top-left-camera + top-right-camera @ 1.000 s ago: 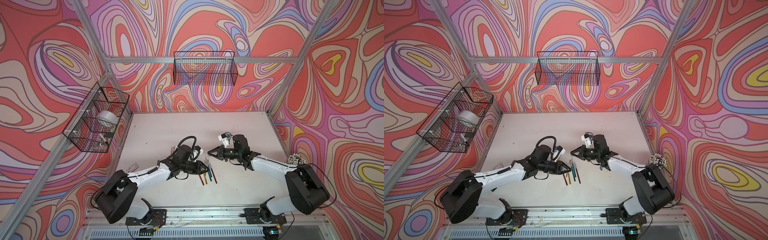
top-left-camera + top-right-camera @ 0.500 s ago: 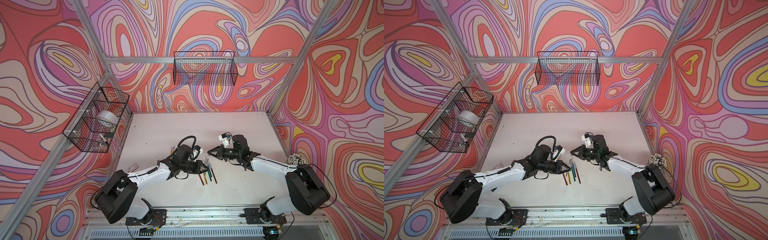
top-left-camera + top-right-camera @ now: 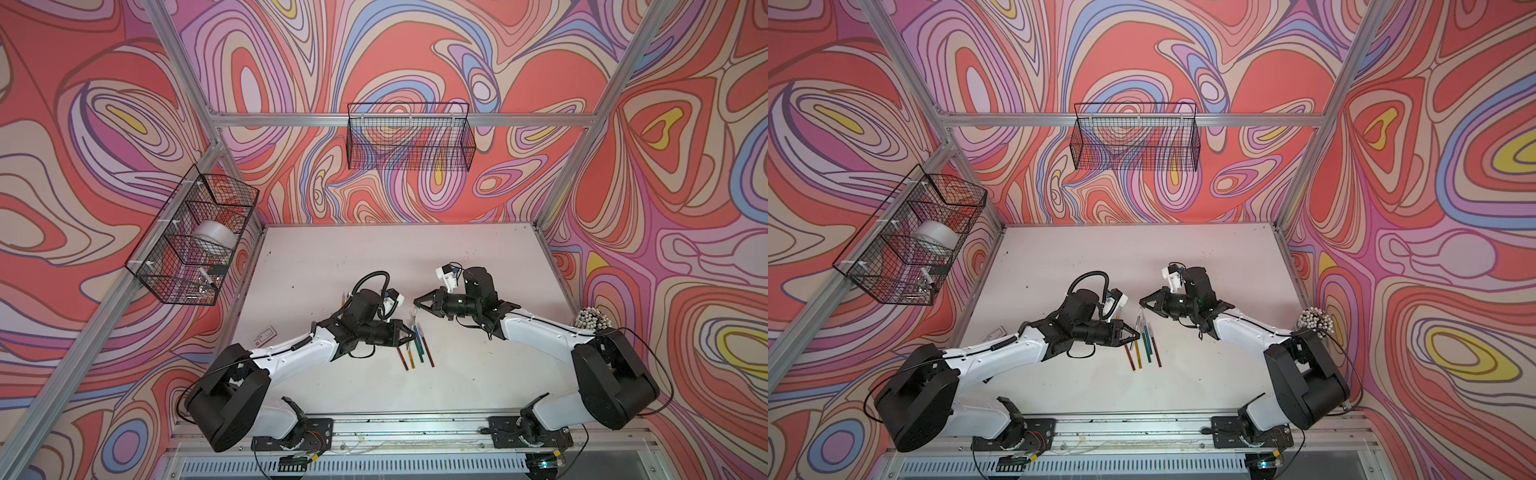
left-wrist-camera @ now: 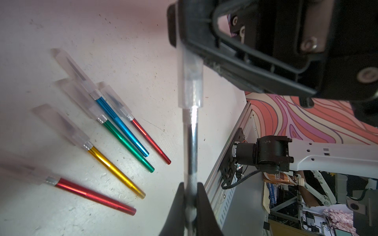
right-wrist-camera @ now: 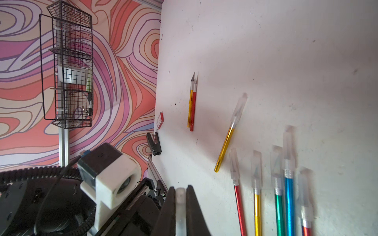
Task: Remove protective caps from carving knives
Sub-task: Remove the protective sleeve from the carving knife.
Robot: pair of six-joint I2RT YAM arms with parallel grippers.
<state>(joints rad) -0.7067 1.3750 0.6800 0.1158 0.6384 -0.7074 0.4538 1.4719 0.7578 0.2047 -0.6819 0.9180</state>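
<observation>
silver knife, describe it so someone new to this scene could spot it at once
Look at the middle of the white table, where the two arms' grippers meet. The silver knife spans the gap: left gripper shut on its handle, right gripper on its cap. Unlike the coloured knives lying beside it, it is plain silver and held.

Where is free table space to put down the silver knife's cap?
Free: the far half of the table, between back wall and arms; also the near strip between the row of capped knives and the front rail. Crowded: the centre, where left gripper and right gripper hold the silver knife, and beside the two bare knives.
</observation>
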